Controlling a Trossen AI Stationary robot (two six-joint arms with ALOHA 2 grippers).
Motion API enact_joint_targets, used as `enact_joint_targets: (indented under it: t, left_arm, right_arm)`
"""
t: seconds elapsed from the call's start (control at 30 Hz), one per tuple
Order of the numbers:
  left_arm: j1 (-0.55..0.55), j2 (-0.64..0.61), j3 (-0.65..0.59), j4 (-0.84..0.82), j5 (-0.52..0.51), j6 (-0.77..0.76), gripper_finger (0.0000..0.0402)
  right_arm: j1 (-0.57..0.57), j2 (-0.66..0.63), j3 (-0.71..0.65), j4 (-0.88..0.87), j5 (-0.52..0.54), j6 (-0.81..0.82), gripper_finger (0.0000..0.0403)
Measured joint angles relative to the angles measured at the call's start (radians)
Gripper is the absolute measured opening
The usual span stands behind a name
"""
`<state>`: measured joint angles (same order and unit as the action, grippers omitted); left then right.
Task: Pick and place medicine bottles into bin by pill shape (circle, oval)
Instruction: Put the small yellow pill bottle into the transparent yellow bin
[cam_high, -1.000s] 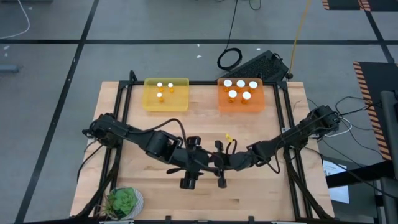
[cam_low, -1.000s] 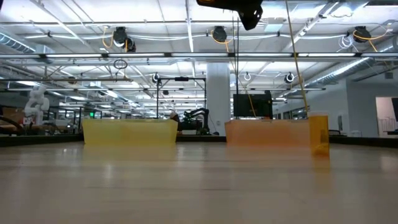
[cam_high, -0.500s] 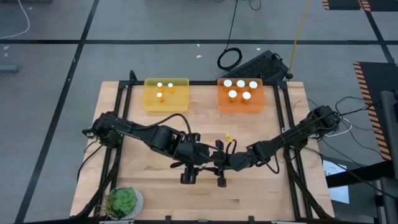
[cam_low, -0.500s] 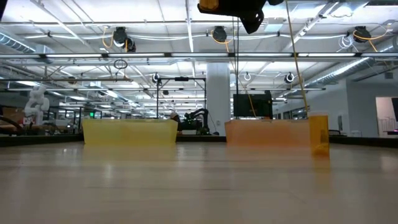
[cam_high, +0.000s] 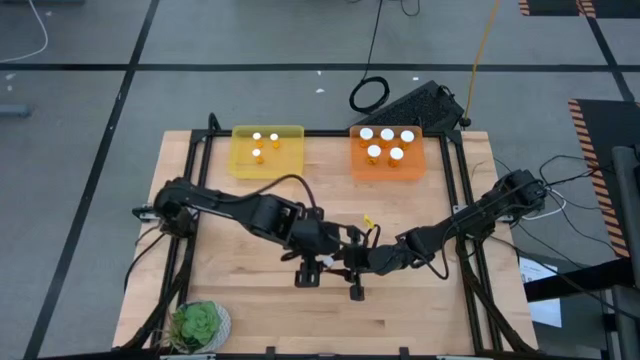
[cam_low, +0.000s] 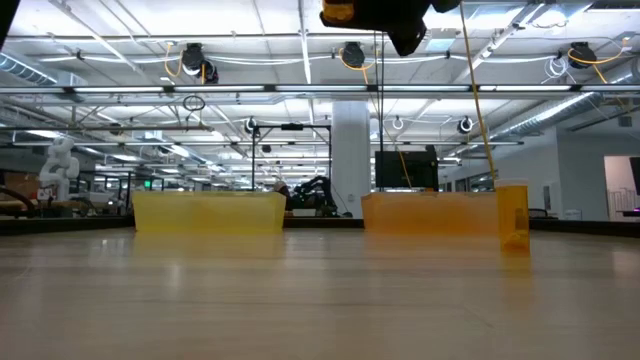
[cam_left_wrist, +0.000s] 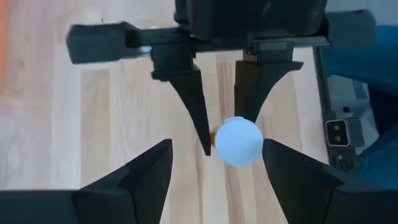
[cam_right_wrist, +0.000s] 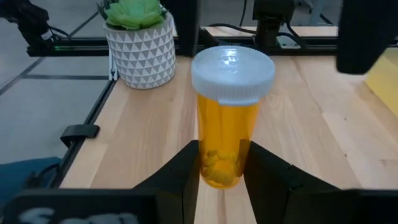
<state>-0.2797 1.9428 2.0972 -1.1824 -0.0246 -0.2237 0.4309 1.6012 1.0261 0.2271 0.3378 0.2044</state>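
The right gripper (cam_right_wrist: 221, 163) clenches a medicine bottle (cam_right_wrist: 226, 118) upright between its fingers, presenting it to the left gripper (cam_left_wrist: 214, 162), whose released fingers flank the cap.

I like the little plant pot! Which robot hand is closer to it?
Left. The left hand is mid-table, on the plant pot's side. The right hand, holding a medicine bottle, is just beyond it, farther away.
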Motion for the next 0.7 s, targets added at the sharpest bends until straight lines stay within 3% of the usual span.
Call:
enact_joint_targets:
  t: [0.53,0.7]
  left_arm:
    - [-0.013,0.038,-0.001,0.014,-0.029,0.02,0.0253]
    - [-0.016,0.038,-0.001,0.013,-0.029,0.02,0.0218]
  right_arm:
    - [-0.006,0.0,-0.001,-0.018,0.005,0.012,0.0102]
    - [-0.006,0.0,-0.001,-0.016,0.005,0.019,0.0102]
